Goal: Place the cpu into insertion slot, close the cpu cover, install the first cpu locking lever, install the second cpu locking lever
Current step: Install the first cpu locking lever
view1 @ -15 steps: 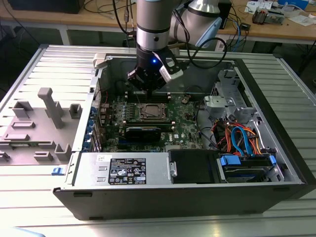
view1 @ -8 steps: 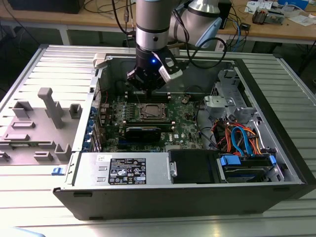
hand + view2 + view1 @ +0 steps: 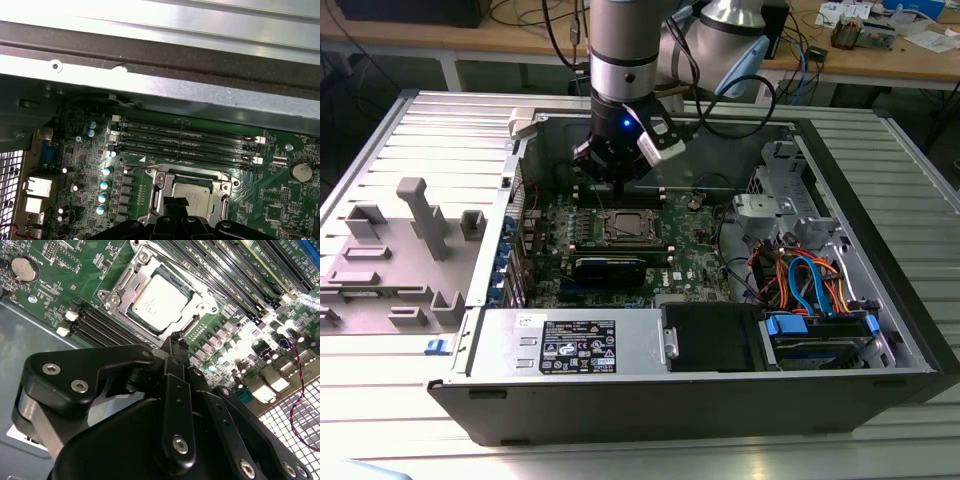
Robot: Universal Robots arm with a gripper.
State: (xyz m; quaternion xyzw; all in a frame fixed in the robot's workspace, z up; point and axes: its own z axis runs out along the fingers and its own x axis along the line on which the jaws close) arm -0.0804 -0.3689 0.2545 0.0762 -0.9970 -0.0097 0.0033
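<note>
cpu [image 3: 157, 302]: lies flat in the insertion slot [image 3: 107, 296] | cpu cover [image 3: 131, 287]: down around it, likely to keep it in | gripper [image 3: 176, 337]: tips together, nothing seen between them, right by the slot's edge, at 12 o'clock from the slot in the exterior view, likely to press there

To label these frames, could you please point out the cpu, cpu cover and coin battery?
cpu [image 3: 159, 302]: second wrist view, middle of its silver top.
cpu cover [image 3: 124, 282]: second wrist view, one side strip of the frame.
coin battery [image 3: 24, 269]: second wrist view, centre of its face.
</note>
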